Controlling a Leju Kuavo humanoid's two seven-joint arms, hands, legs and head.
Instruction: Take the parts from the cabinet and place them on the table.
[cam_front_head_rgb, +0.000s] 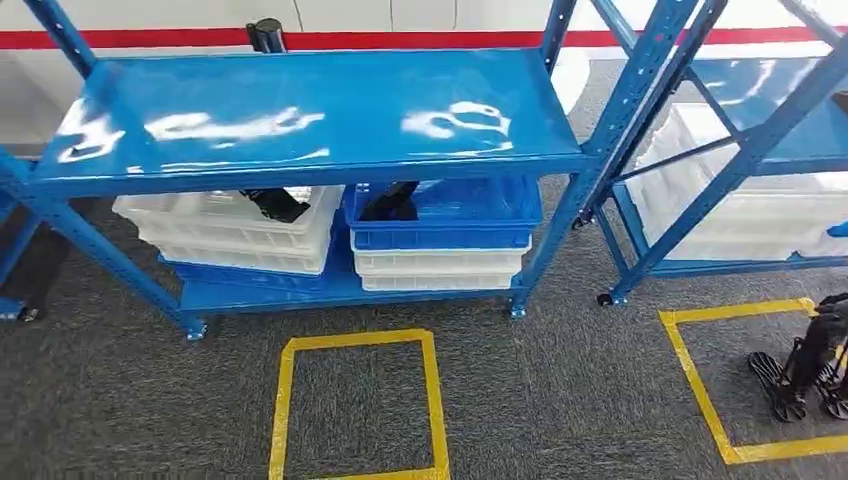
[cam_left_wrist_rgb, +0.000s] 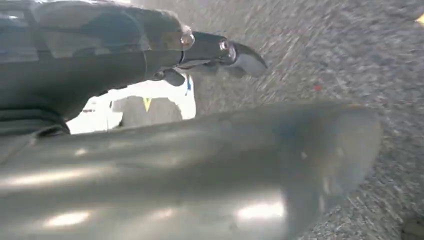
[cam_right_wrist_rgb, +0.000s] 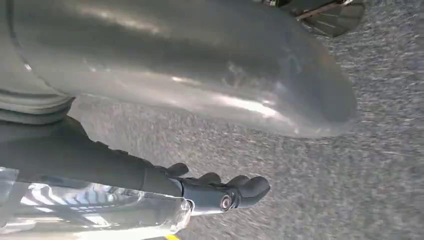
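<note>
Both hands, left hand and right hand, hang empty above grey carpet, fingers loosely extended, while black parts sit in lower-shelf trays of the blue cabinet.

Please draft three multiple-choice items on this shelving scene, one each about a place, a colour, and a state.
1. Where does the blue plastic crate sit?
A. On the top shelf
B. On stacked white plastic trays on the lower shelf
C. On the grey carpet

2. What colour is the taped square outline on the floor before the blue metal shelving unit?
A. Red
B. White
C. Yellow

3. What is the state of the left hand?
A. Holding nothing
B. Holding a tray
C. Resting on the shelf

Answers:
1 B: the head view shows the crate on top of white trays under the top shelf.
2 C: the tape is yellow.
3 A: the left wrist view shows it over carpet with nothing in it.
</note>
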